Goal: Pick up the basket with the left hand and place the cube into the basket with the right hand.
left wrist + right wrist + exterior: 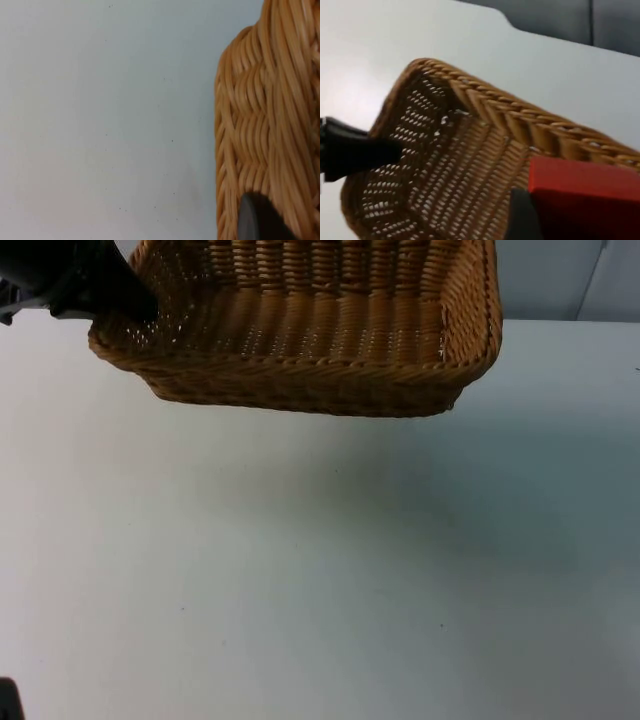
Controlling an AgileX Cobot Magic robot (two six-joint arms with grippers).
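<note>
Clamping the left rim of the basket (330, 350), left tool (105, 290), black, at the far left, lifted off the white bench (300, 570). Woven tan wicker, rectangular, open-weave floor, thick braided rim, tilted, shadow cast below. Further right, right tool (535, 220) gripping the red cube (585, 200), poised above the basket's inside.
</note>
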